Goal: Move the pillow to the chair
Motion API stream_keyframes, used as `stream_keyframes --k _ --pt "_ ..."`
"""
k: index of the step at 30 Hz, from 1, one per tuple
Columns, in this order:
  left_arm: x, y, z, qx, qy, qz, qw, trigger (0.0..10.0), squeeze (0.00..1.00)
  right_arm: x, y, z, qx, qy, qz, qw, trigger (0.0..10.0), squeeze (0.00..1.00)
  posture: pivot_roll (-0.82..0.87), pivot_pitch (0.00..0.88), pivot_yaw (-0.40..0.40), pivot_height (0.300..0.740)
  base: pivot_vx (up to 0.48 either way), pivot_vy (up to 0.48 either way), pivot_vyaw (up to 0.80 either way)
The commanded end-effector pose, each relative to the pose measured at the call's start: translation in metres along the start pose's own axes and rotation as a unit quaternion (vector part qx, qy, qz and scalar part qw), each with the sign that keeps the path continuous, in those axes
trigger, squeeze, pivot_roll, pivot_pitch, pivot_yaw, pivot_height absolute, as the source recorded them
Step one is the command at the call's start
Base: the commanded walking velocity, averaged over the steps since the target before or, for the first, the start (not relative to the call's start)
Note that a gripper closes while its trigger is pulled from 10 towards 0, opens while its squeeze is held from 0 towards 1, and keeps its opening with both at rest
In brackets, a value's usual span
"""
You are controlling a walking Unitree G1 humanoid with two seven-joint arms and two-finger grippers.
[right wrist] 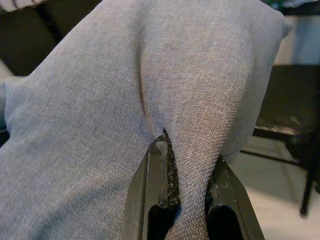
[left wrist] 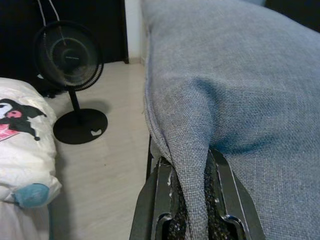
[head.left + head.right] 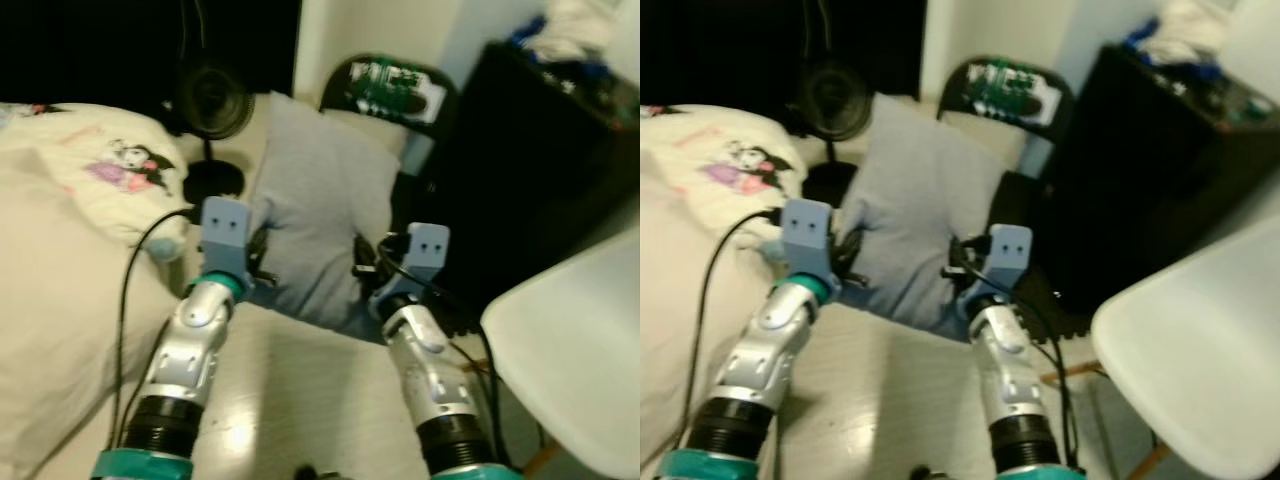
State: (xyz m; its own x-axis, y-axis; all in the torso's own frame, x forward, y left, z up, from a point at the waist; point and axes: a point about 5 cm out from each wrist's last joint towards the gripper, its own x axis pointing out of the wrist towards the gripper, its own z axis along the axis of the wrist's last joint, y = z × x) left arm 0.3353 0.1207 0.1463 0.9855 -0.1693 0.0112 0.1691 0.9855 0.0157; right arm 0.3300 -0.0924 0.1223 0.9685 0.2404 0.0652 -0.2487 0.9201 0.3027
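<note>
Grey pillow (image 3: 318, 215): soft, light, bunches readily. Left pincer (image 2: 192, 200) and right pincer (image 1: 185, 192) each clamped on pinched fabric folds; black folding chair (image 3: 392, 92) just beyond.

Matt grey woven-cloth pillow (image 2: 240, 75); glossy white plastic seat (image 3: 570, 340)

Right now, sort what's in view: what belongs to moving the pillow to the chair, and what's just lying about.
Job:
- grey pillow, pinched at both sides
- left gripper, shut on its edge
- right gripper, shut on a fold
- black chair behind the pillow

Lying about:
- black fan on the floor
- bed with a cartoon-print pillow
- white chair
- black cabinet
</note>
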Motion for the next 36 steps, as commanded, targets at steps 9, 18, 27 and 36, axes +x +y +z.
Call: stream_keyframes --k 9,18,27,36 --pt "0.0014 -0.0134 0.0071 0.000 -0.023 -0.030 0.999 10.0 0.00 0.0014 -0.0025 0.0021 -0.017 0.003 0.004 1.000 10.0 0.00 0.07 0.009 -0.005 0.740 0.000 0.000 -0.09" --pt "0.0038 -0.0148 0.0116 -0.015 -0.036 -0.034 0.999 10.0 0.00 0.0021 -0.0057 0.0031 -0.022 0.007 0.005 1.000 10.0 0.00 0.07 0.012 -0.015 0.740 0.000 0.000 0.00" --pt "0.0037 -0.0168 0.0120 -0.018 -0.037 -0.040 0.998 10.0 0.00 0.0020 -0.0046 0.0021 -0.023 0.011 0.007 1.000 10.0 0.00 0.07 0.014 -0.010 0.740 0.000 0.000 0.00" --pt "0.0049 -0.0171 0.0124 -0.019 -0.037 -0.045 0.998 10.0 0.00 -0.0008 -0.0091 0.0034 -0.023 0.007 0.001 1.000 10.0 0.00 0.06 0.014 -0.003 0.740 0.000 0.000 -0.71"
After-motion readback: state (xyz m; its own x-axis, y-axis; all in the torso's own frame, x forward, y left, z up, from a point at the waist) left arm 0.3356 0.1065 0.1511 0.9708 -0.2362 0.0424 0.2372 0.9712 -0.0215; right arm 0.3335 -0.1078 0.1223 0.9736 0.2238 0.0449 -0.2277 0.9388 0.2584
